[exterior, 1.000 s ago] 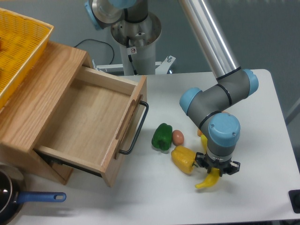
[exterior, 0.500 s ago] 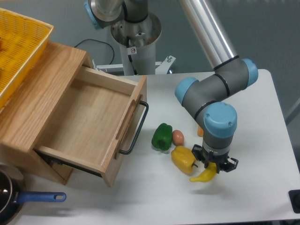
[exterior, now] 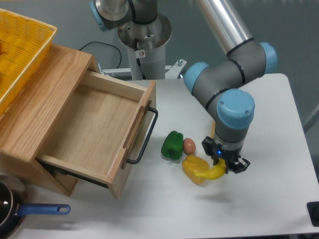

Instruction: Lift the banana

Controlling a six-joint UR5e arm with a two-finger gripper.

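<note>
The banana (exterior: 215, 173), a slim, smooth, bright-yellow curve, hangs pinched in the gripper (exterior: 225, 165), only its lower part and one pointed tip showing below the dark fingers. A soft shadow on the table (exterior: 279, 124) beneath it suggests it is lifted clear of the surface, though how far cannot be told. The gripper's black fingers are clamped onto the fruit from either side, under a grey wrist with a glossy blue cap.

Just at the banana's 9 o'clock, seeming to touch or overlap it in this view, lies the yellow bell pepper (exterior: 195, 168), chunky and lobed. At about 10 o'clock from the banana sits a small brown egg (exterior: 189, 145), rounded and matte, and beside that, further toward 9 o'clock, the green bell pepper (exterior: 172, 145), glossy and ribbed. A sliver of an orange piece (exterior: 213, 130) peeks from behind the arm at 12 o'clock.

Well off at 9 o'clock stands the wooden drawer unit (exterior: 55, 114), pale grained wood, its drawer pulled open with a black wire handle (exterior: 144, 142). A yellow woven basket (exterior: 20, 50) rests on its top at 10 o'clock. At 8 o'clock, a dark pan with a blue handle (exterior: 42, 209) sits at the table's edge.
</note>
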